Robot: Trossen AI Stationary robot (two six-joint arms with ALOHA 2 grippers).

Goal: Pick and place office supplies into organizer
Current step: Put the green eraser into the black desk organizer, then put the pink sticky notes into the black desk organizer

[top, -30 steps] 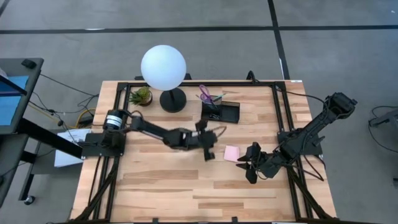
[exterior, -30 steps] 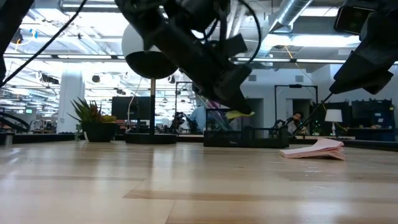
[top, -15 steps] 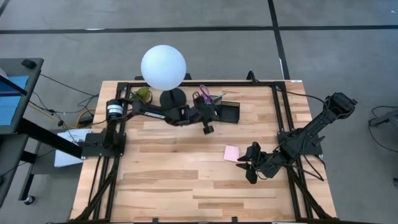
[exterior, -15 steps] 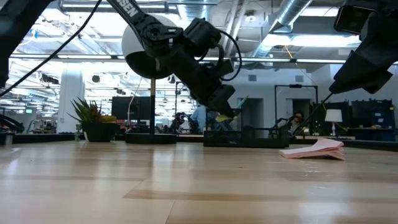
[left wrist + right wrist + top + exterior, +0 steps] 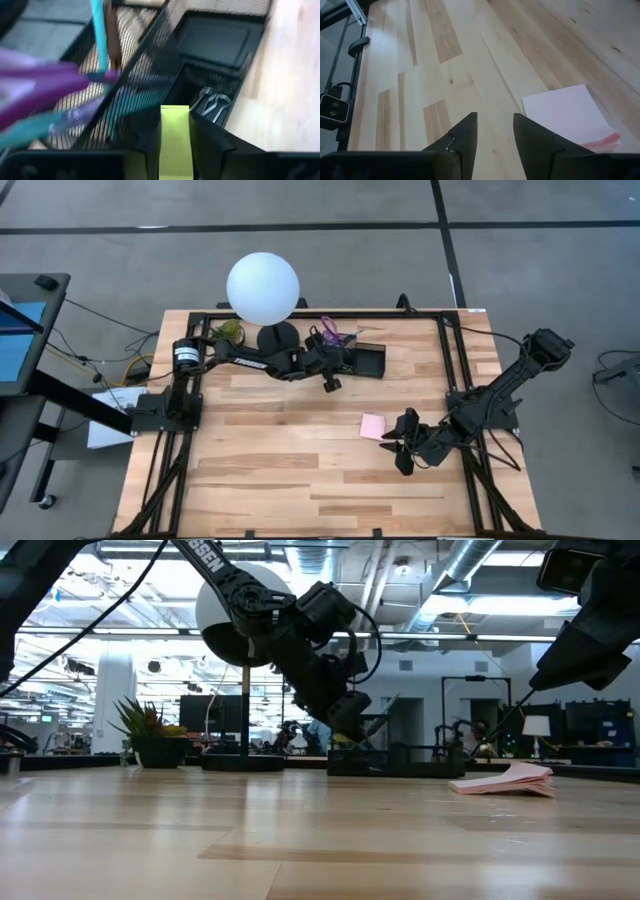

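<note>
Now my left gripper (image 5: 329,379) sits at the small black mesh organizer (image 5: 362,361) at the far side of the light wooden table (image 5: 280,470); a second ago it was out over the middle of the table, and half a second ago it had reached the organizer's near edge. It has crept in a little closer since. In my left wrist view a flat yellow-green strip (image 5: 174,142) lies between my two dark fingers (image 5: 207,150); the fingers stand a little apart on either side of it, and I cannot tell whether they press it or have let go. Its long axis runs straight out along the fingers, its free end pointing into the low tray section where small black clips (image 5: 214,102) lie. In the tall compartment beside it a thin teal pen (image 5: 99,35) stands nearly upright, and the purple-handled scissors (image 5: 45,95) lean across with their handles up.

My right gripper (image 5: 403,446) has not moved: it hangs low over the table's near right part, fingers (image 5: 465,137) parted and empty. The square pink sticky pad (image 5: 572,117) lies flat on the table just beside it, where it was before.

The white globe lamp (image 5: 263,290) and small green potted plant (image 5: 229,330) stand unchanged behind my left arm.
</note>
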